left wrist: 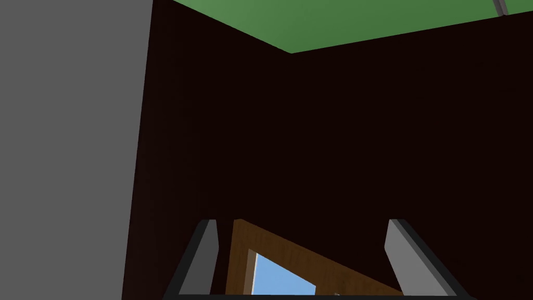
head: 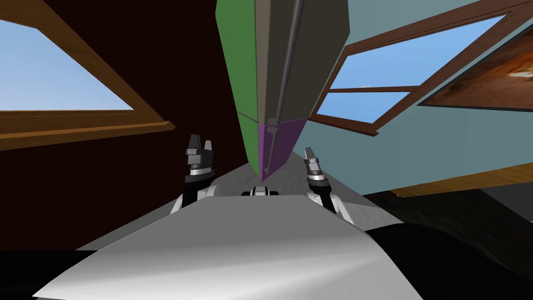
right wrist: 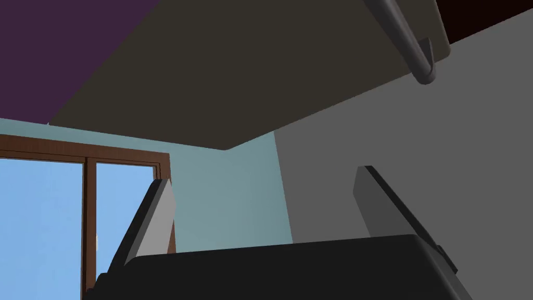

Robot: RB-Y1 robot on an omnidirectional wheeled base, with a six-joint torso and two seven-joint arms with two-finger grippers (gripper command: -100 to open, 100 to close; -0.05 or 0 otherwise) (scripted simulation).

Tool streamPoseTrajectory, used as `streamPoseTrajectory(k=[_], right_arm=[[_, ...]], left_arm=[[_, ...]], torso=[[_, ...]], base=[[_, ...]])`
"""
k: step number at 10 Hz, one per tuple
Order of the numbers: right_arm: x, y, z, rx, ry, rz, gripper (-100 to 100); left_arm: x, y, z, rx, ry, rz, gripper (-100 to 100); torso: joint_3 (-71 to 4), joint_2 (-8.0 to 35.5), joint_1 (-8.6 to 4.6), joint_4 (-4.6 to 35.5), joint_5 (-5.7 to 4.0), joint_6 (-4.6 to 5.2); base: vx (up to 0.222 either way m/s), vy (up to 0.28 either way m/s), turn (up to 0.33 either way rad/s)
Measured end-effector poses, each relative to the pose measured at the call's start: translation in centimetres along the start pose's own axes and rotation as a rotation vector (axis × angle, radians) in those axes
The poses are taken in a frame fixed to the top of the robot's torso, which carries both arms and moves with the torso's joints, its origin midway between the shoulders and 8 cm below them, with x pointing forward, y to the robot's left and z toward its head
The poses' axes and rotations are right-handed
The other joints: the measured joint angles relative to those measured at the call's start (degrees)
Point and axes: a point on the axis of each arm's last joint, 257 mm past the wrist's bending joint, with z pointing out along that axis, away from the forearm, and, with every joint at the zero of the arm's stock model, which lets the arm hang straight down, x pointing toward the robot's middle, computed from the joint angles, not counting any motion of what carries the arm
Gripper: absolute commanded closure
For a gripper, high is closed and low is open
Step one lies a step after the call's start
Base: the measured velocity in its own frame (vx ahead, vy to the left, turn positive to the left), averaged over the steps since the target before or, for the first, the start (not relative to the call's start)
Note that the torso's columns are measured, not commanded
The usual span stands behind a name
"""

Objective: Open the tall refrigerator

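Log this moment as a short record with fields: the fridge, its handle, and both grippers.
refrigerator: tall, straight ahead, dark grey door, green side, purple lower section
handle: long grey bar down the door, ungripped
left gripper: open, empty, short of the refrigerator
right gripper: open, empty, handle's end ahead of it, not touching

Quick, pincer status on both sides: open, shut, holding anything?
Left pincer: open, holding nothing.
Right pincer: open, holding nothing; the refrigerator handle is not between its fingers.
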Motion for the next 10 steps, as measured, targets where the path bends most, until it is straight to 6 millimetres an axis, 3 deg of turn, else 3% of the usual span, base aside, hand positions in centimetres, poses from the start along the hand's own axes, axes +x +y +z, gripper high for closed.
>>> streamPoseTrajectory(k=[10], right_arm=[[-4.8,-4.7,-4.0,0.171,0.226,-0.69,-100]], left_arm=[[0.0,0.0,0.0,0.0,0.0,0.0,0]], torso=[[0.01,0.0,-0.02,0.0,-0.02,0.0]], base=[[0.122,0.181,-0.129]])
